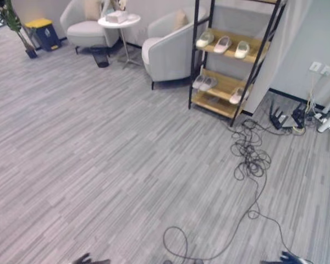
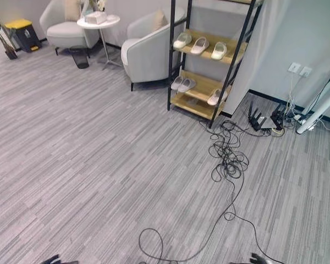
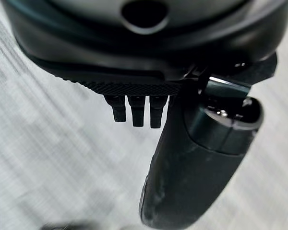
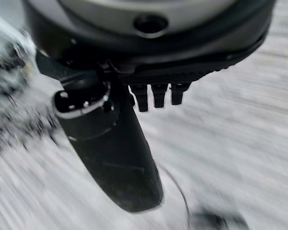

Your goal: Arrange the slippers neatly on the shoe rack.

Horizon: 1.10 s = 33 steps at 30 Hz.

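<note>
Grey plank floor [image 1: 99, 165] lies nearest. Each wrist view shows what the eye views cannot: left robot hand [image 3: 192, 158] and right robot hand [image 4: 115, 148] relaxed, empty. Beyond, slippers [image 1: 222, 44] sit on the shoe rack [image 1: 229, 82], beside an armchair [image 1: 168, 52].

Grey striped plank floor [image 1: 99, 143] runs out ahead of me to a pale wall [image 2: 313, 38]. Two light grey armchairs [image 1: 168, 52] flank a small round white side table [image 1: 120, 22]. Far off to my left stand a potted plant [image 1: 11, 22] and a dark bin with a yellow lid [image 1: 42, 32]. A wall socket [image 1: 320, 68] sits on my right.
</note>
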### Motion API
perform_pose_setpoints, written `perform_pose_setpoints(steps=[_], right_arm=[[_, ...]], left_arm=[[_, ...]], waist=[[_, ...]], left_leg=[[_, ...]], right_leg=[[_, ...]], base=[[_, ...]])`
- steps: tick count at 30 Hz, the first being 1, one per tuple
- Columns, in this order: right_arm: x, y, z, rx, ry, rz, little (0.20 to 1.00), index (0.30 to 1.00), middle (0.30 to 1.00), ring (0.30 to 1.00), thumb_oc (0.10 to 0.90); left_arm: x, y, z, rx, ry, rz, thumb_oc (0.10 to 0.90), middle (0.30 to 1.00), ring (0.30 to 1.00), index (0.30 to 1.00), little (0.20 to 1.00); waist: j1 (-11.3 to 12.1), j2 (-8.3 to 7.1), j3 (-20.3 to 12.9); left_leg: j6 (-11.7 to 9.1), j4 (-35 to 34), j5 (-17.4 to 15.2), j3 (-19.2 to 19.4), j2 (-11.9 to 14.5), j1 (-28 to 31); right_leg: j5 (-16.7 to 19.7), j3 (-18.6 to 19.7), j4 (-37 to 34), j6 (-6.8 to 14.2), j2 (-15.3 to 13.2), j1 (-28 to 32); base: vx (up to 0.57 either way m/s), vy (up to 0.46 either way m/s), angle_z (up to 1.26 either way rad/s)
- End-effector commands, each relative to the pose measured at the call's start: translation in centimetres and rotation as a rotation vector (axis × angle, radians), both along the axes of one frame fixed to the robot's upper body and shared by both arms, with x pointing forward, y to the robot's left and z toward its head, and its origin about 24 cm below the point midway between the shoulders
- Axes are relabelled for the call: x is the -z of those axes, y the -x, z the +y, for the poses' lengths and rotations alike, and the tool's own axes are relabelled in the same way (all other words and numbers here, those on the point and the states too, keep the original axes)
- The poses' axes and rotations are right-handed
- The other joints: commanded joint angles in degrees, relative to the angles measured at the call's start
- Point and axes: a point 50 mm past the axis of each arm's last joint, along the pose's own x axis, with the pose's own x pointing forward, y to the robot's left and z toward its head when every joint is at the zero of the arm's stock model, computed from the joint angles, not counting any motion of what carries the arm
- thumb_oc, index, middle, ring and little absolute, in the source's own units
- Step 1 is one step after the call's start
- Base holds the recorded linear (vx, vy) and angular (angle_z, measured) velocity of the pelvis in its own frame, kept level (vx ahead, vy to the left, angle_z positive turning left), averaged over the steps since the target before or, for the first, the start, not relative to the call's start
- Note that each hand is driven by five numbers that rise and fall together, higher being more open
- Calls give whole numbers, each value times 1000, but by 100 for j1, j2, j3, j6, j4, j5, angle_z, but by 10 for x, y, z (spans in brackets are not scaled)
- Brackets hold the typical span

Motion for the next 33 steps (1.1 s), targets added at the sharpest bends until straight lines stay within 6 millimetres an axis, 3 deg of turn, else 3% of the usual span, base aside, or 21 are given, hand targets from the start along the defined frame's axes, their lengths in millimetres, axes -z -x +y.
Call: perform_pose_setpoints(steps=[1,5,6,7,9,10,12,15,17,18,19,22,23,25,26,27,28,30,31,32,33], right_arm=[[7,4,16,-64,-47,42,900,900,900,900,800],[10,3,26,-139,-58,74,900,900,900,900,800],[10,0,27,-158,-49,81,900,900,900,900,800],[9,-7,30,-193,-40,66,900,900,900,900,800],[7,-18,30,-222,-15,42,900,900,900,900,800],[5,-23,28,-227,-2,34,900,900,900,900,800],[4,-28,26,-232,9,25,900,900,900,900,800],[0,-42,26,-249,19,-12,900,900,900,900,800],[-1,-47,28,-255,22,-30,900,900,900,900,800],[2,-46,36,-264,12,-22,900,900,900,900,800],[2,-46,36,-264,11,-22,900,900,900,900,800],[6,-36,40,-196,-33,4,900,900,900,900,800],[5,-39,38,-175,-34,-6,900,900,900,900,800],[4,-44,40,-169,-38,-29,900,900,900,900,800],[2,-50,41,-164,-41,-56,900,900,900,900,800],[2,-50,41,-164,-40,-56,900,900,900,900,800],[1,-53,43,-181,-36,-72,900,900,900,900,800],[1,-54,44,-188,-38,-78,900,900,900,900,800],[1,-54,44,-188,-37,-80,900,900,900,900,800],[2,-50,40,-167,-29,-64,900,900,900,900,800],[2,-48,37,-163,-24,-51,900,900,900,900,800]], left_arm=[[-2,-9,1,41,-41,-3,800,900,900,900,900],[4,-15,-17,123,4,15,800,900,900,900,900],[6,-22,-30,252,-6,31,800,900,900,900,900],[5,-34,-42,383,-29,11,800,900,900,900,900],[3,-49,-55,530,-68,2,800,900,900,900,900],[3,-51,-59,551,-65,-3,800,900,900,900,900],[5,-49,-67,599,-60,3,800,900,900,900,900],[8,-46,-76,676,-60,9,800,900,900,900,900],[8,-46,-78,693,-62,14,800,900,900,900,900],[15,-21,-72,625,-51,90,800,900,900,900,900],[15,-21,-72,625,-52,91,800,900,900,900,900],[14,-24,-70,625,-60,84,800,900,900,900,900],[13,-30,-74,669,-75,64,800,900,900,900,900],[11,-36,-75,705,-99,54,800,900,900,900,900],[8,-47,-78,756,-127,30,800,900,900,900,900],[8,-47,-78,756,-127,29,800,900,900,900,900],[2,-64,-82,788,-156,-19,800,900,900,900,900],[-1,-72,-82,787,-166,-47,800,900,900,900,900],[-5,-79,-82,805,-190,-77,800,900,900,900,900],[-13,-98,-94,995,-252,-134,800,900,900,900,900],[-15,-101,-99,1056,-260,-149,800,900,900,900,900]], waist=[[10,-54,-120],[-13,-17,-10],[-51,3,84],[-72,-26,284],[-64,-101,664],[-45,-106,729],[66,-47,738],[262,56,711],[373,63,701],[617,-34,424],[616,-40,422],[622,-208,259],[539,-122,322],[477,-26,385],[304,157,484],[306,165,477],[71,256,514],[-35,259,532],[-124,241,554],[-306,145,510],[-339,172,485]], left_leg=[[-445,-55,-156,-27,249,11],[-477,-18,-156,-21,282,15],[-530,246,-248,6,350,-49],[-645,1323,-518,97,463,-389],[-724,3231,60,327,804,-1411],[-664,3338,-3,417,798,-1718],[-537,2852,-230,610,696,-2066],[-556,1748,168,585,560,-2163],[-597,1162,265,424,481,-2210],[-452,1160,412,-287,247,-2094],[-450,1173,402,-285,241,-2100],[-166,1523,-55,-121,62,-1851],[78,1657,-426,-63,-44,-1466],[189,1690,-549,-55,-35,-1228],[288,1624,-747,-123,-27,-741],[286,1617,-739,-124,-19,-749],[291,1427,-1025,-294,-93,-117],[258,1350,-1115,-397,-90,119],[204,1311,-1206,-530,-119,306],[29,1212,-1421,-694,-150,658],[-53,1182,-1481,-697,-104,778]], right_leg=[[-341,76,390,389,-245,-33],[-393,28,500,355,-263,-72],[-455,49,637,311,-273,-128],[-648,175,893,183,-286,-191],[-871,258,1055,-49,-226,-56],[-961,270,1061,-64,-206,2],[-1142,367,1022,-1,-145,191],[-1225,610,926,68,-21,438],[-1302,728,881,108,-4,618],[-1346,1024,1252,301,-90,878],[-1355,1022,1258,304,-96,875],[-457,1143,2596,739,-363,525],[586,1044,3875,939,-630,28],[961,1038,4378,903,-638,-245],[771,838,5046,773,-641,-844],[782,836,5038,770,-633,-852],[83,493,4632,594,-661,-1443],[-81,389,4141,556,-603,-1584],[-119,414,3615,574,-534,-1715],[-71,582,2027,703,-543,-1880],[7,550,1429,750,-620,-1897]], base=[[24,-43,0],[32,-62,3],[98,-236,4],[97,-308,11],[168,-352,25],[289,-226,28],[369,-6,-10],[419,83,-57],[597,98,-106],[824,156,-103],[1018,212,-90],[564,188,-113],[485,215,-19],[541,230,-34],[566,231,-20],[863,256,2],[702,86,4],[556,19,7],[665,-167,17],[873,-216,24],[916,-235,62]])
